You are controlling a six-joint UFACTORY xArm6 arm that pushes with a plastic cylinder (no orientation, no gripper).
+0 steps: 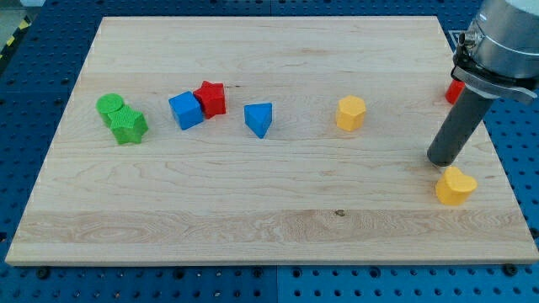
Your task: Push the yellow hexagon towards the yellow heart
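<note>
The yellow hexagon (350, 113) sits right of the board's middle. The yellow heart (455, 185) lies near the view's lower right, well apart from the hexagon. My tip (440, 160) rests on the board just above and slightly left of the heart, very close to it; I cannot tell if they touch. The tip is far to the right of the hexagon and below it. The dark rod rises from the tip toward the view's upper right into the arm.
A red block (454, 91) is partly hidden behind the rod at the right. A blue triangle (259, 119), a blue cube (186, 110), a red star (210, 98), a green cylinder (109, 106) and a green star (128, 126) lie to the left. The wooden board (253, 210) has a blue surround.
</note>
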